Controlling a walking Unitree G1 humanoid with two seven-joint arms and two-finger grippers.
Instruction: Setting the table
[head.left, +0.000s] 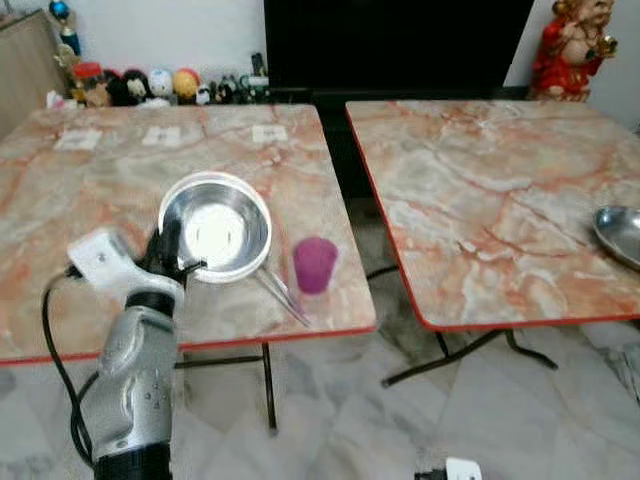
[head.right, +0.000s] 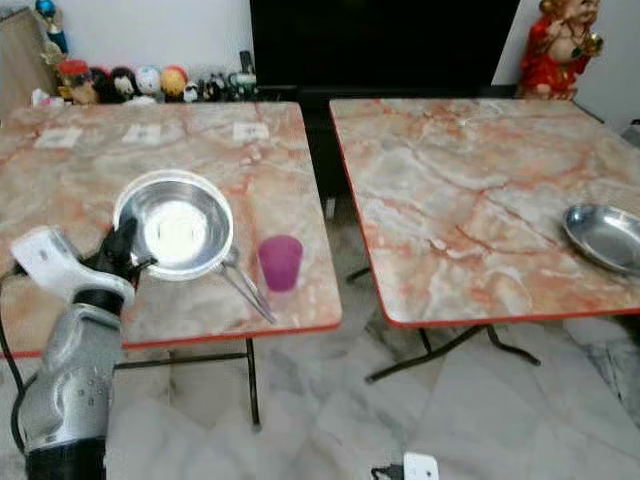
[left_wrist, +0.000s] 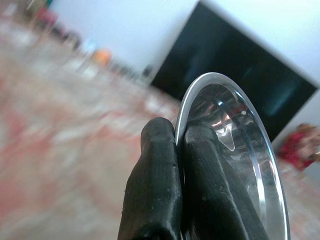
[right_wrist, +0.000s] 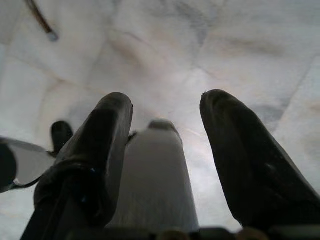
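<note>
item: steel bowl (head.left: 215, 227), rim clamped in left claw (head.left: 172, 262) over counter (head.left: 60, 190); step: carrying; next: take across to right table.

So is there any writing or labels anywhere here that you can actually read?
None can be read.
Three white paper slips on the left table: any print is too small and blurred.
Steel bowl, held at its rim by the left gripper: no marking visible.
Purple cup: plain.
</note>
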